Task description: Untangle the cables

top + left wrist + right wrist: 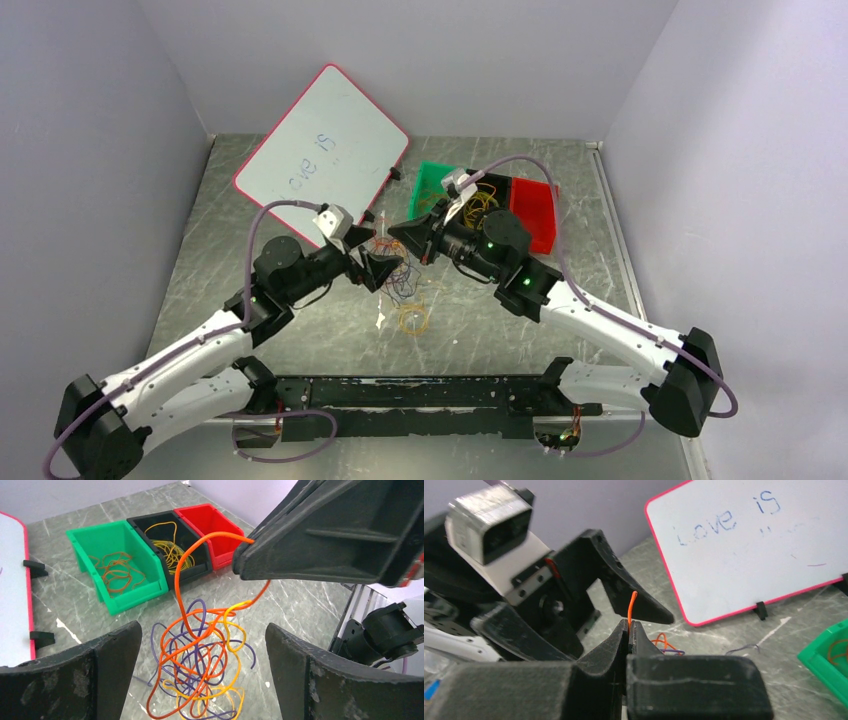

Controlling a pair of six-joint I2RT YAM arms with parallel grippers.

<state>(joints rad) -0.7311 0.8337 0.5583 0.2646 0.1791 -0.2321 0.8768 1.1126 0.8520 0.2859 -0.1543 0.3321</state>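
Scuffed grey tabletop (470,340) below, the cables (195,675) hang tangled at centre frame, light and springy I reckon, my left gripper (377,268) spread wide over them while my right gripper (629,630) pinches an orange strand (210,537) partway along, a fair hold.

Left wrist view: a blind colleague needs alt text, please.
A tangle of thin orange, yellow and purple cables hangs above the grey marbled table framed by the open left gripper, while the shut right gripper holds one orange cable up from it. Behind stand a green plastic bin, a black bin and a red bin, the first two holding loops.
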